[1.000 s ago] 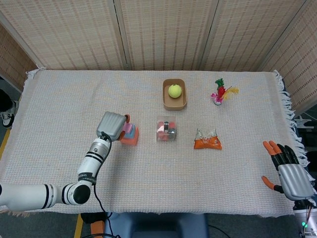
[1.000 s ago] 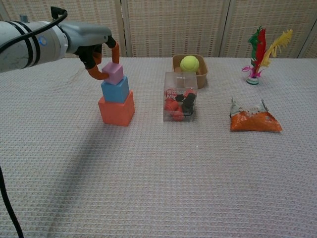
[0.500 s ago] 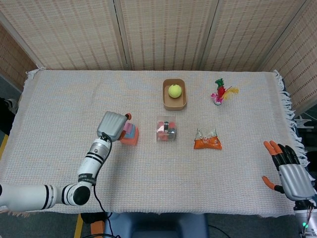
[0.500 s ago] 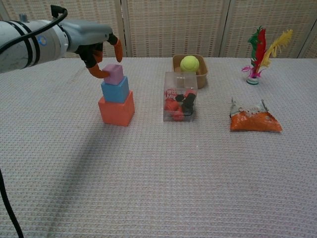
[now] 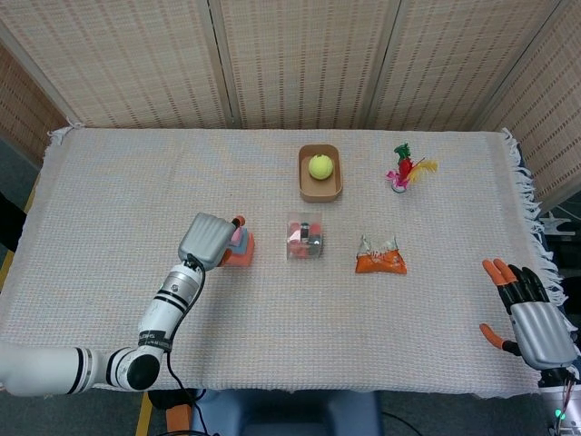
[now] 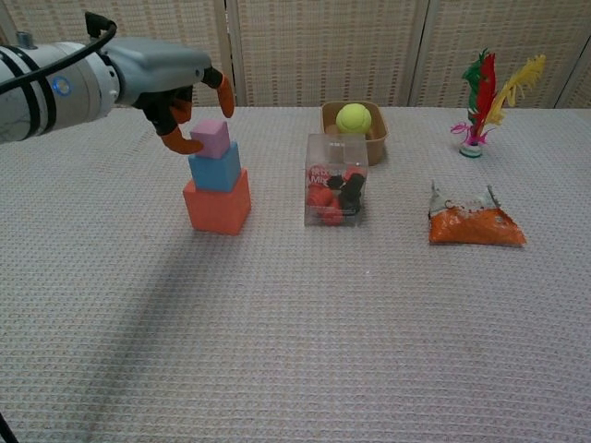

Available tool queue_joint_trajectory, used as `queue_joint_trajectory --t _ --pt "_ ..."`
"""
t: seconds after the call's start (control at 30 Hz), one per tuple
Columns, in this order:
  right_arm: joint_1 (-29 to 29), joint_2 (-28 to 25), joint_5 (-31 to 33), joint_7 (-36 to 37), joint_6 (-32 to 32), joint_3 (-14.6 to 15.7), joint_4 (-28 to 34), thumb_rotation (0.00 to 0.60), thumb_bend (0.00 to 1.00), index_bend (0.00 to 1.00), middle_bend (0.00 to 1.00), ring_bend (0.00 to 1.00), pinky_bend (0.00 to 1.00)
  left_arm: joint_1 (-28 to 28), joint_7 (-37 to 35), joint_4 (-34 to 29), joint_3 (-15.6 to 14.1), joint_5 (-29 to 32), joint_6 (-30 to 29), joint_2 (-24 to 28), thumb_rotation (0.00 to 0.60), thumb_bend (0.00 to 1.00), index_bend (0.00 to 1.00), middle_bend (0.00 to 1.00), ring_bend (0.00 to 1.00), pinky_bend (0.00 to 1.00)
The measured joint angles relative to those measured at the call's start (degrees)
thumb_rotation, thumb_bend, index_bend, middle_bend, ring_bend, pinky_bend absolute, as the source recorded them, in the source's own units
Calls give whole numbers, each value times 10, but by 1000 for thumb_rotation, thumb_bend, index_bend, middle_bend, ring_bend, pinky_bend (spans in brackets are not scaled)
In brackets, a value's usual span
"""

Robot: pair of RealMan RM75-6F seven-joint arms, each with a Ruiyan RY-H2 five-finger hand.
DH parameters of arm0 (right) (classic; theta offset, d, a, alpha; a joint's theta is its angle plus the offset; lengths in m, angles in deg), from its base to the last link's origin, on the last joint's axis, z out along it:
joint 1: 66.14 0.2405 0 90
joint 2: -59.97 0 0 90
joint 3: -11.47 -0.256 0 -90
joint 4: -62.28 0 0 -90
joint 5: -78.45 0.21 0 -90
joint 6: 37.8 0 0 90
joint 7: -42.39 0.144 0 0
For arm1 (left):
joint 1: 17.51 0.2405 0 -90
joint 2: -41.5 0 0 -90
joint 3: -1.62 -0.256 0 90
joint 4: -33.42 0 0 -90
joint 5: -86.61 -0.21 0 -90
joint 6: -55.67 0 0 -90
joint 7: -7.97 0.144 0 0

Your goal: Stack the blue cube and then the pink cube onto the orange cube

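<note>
Pink cube [image 6: 212, 138] sat on the blue cube [image 6: 215, 169] and orange cube [image 6: 217, 205], freed because the left robot hand [image 6: 185, 101] hung open beside it.

Stack left of centre on bench [image 6: 295, 369]: pink cube [image 6: 211, 138] on blue cube [image 6: 214, 169] on orange cube [image 6: 217, 204]. Clear box [image 6: 336, 180] right of stack; bowl [image 6: 373, 138] with ball [image 6: 353, 118] behind box; pouch [image 6: 476, 224] further right.
</note>
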Motion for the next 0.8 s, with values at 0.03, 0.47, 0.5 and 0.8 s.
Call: queue_joint_trajectory --t 0.03,0.47,0.5,0.8 --pt "0 -1 -1 1 1 1 0 600 140 0 0 0 0 5 -4 -9 -3 -10 -4 5 600 342 233 1000 1000 1000" --pt "-5 -2 -24 -5 6 13 1 600 139 0 0 0 0 288 -279 -42 -181 -371 -214 96 600 339 77 115 14 162" --pt "-6 0 -25 -9 7 14 1 600 139 0 0 0 0 328 -321 -15 -194 -404 -253 94 600 339 79 106 5 146" --pt "-9 12 -35 -39 7 21 5 600 139 0 0 0 0 473 -484 170 -240 -484 -365 90 600 347 71 39 0 108"
